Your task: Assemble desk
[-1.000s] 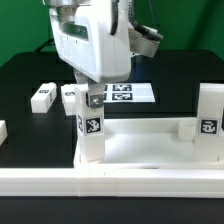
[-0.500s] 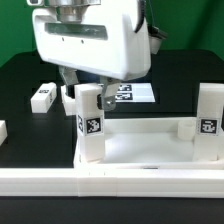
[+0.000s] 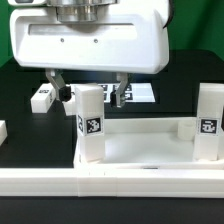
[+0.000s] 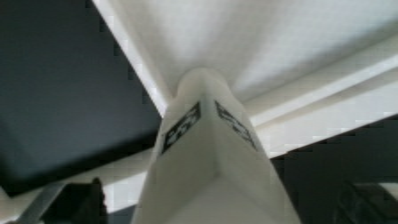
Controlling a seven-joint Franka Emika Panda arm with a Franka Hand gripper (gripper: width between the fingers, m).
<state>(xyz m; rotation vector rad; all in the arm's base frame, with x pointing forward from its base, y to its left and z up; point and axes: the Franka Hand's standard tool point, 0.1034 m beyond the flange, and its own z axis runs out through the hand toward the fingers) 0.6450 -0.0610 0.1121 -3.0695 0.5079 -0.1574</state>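
Note:
The desk tabletop [image 3: 140,150] is a white tray lying on the black table. One white square leg [image 3: 89,125] stands upright in its corner on the exterior view's left, and a second leg [image 3: 209,120] stands at the right corner. My gripper [image 3: 88,88] is open, with one finger on each side of the left leg's top and a gap to both. In the wrist view the same leg [image 4: 214,140] fills the middle between my dark fingertips [image 4: 75,203], with the gripper [image 4: 222,212] over it.
A loose leg [image 3: 42,96] lies at the back left, another [image 3: 69,94] is half hidden behind my finger, and a third [image 3: 2,130] shows at the left edge. The marker board [image 3: 143,92] lies behind the tabletop. A long white border rail [image 3: 110,185] runs along the front.
My fingers have spread wide apart from the left leg's top, and the hand now looks wider in the exterior view. The leg stays upright in its corner.

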